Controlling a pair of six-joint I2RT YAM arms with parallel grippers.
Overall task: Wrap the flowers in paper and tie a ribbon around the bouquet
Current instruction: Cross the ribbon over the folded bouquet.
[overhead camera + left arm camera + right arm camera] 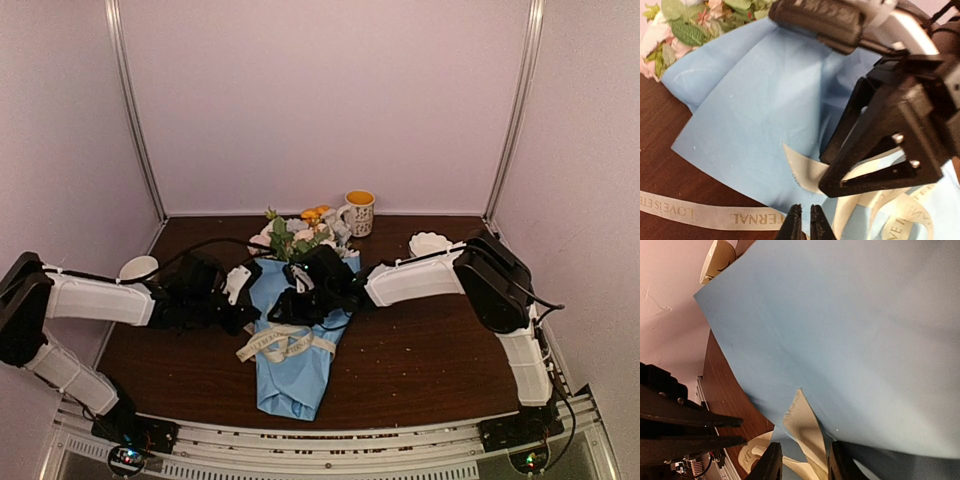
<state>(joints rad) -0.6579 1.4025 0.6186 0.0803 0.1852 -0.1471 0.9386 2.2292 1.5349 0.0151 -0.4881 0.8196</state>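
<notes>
The left arm (95, 300) and right arm (412, 283) have white shells between black joints, with thin black cables (215, 243) alongside. The matte black right gripper (826, 187) shows triangular struts and two silver screws (898, 138).

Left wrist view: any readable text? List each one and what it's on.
"LOVE IS ETE": ribbon, left stretch of the flat strip.
"TERNAL": same strip, further right; together it apparently reads "LOVE IS ETERNAL".
Ribbon loops at lower right: more lettering, too skewed to read.
Top view, mug: any print is too small to read.

Mug (358, 212) at back, white bowl (138, 267) left, white dish (430, 243) right, on brown table (430, 350).
</notes>
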